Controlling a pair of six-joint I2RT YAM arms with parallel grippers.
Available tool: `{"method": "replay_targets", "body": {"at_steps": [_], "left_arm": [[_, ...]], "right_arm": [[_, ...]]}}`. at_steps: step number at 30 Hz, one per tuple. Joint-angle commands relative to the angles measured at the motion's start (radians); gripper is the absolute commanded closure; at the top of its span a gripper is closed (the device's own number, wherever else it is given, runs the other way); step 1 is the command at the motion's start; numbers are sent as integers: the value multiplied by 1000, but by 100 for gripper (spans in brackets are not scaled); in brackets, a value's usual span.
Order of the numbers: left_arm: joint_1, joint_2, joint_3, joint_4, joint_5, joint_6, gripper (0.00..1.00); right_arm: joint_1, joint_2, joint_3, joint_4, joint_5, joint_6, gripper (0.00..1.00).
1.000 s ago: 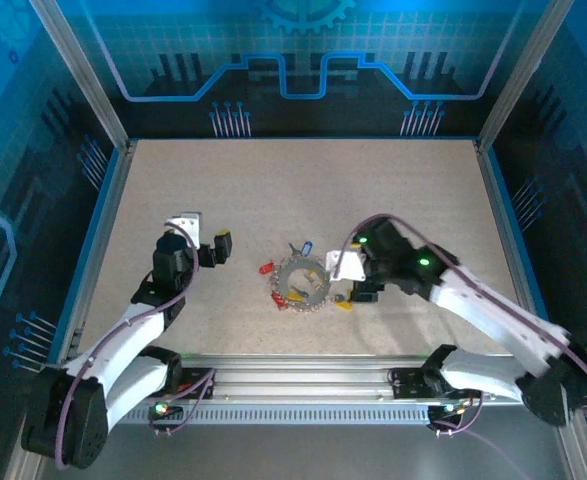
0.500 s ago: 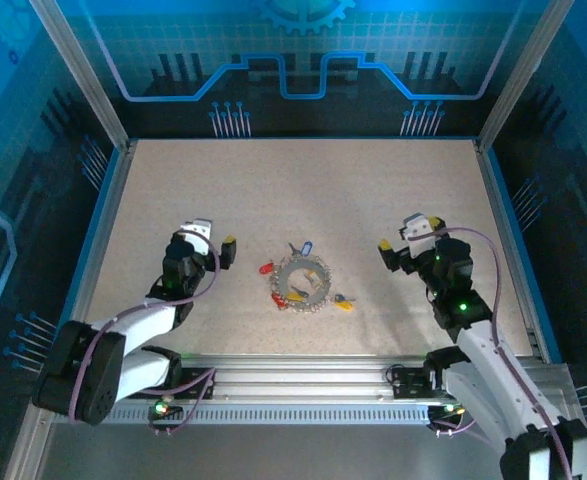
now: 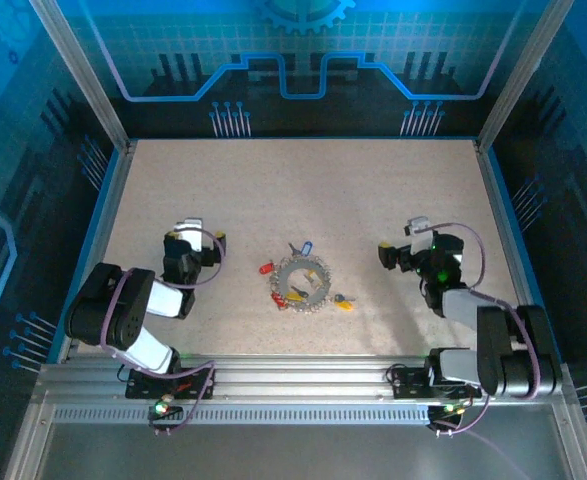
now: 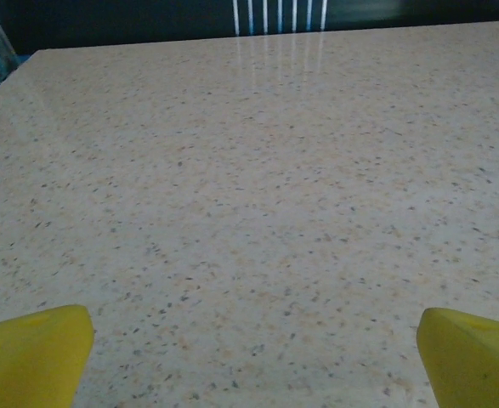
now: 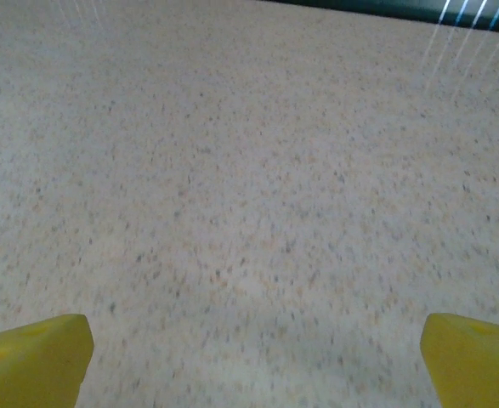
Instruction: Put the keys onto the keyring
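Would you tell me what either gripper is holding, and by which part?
Nothing: the left gripper and right gripper are both open and empty.

I note left arm (image 3: 161,298): white glossy link shells, black rounded joint housings. Right arm (image 3: 463,302): same white-and-black build. Thin purple cable (image 3: 219,258) makes loop beside left wrist; second purple cable (image 3: 476,262) loops at right wrist. Small green lights (image 3: 439,275) glow on black joint of right arm. White camera block (image 3: 186,228) on left wrist; similar white block (image 3: 418,226) on right. Left gripper (image 4: 251,357): yellow wedge-shaped fingertips (image 4: 30,353). Right gripper (image 5: 251,357): same yellow fingertips (image 5: 474,353). Green base light (image 3: 160,408) on left.
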Motion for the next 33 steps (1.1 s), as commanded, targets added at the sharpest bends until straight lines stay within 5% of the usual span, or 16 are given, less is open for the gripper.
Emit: {"method": "replay_targets", "body": {"at_steps": [1,6,33], "left_arm": [[46,-15,104,-95,130,-46,1],[79,-16,131,-148,140,-81,1],[62,-17,122,-133,154,-58,1]], "right_arm": [[23,150,22,257,15,27,0],[90,159,83,144,216,23,0],[68,173,126,82,206,53,0]]}}
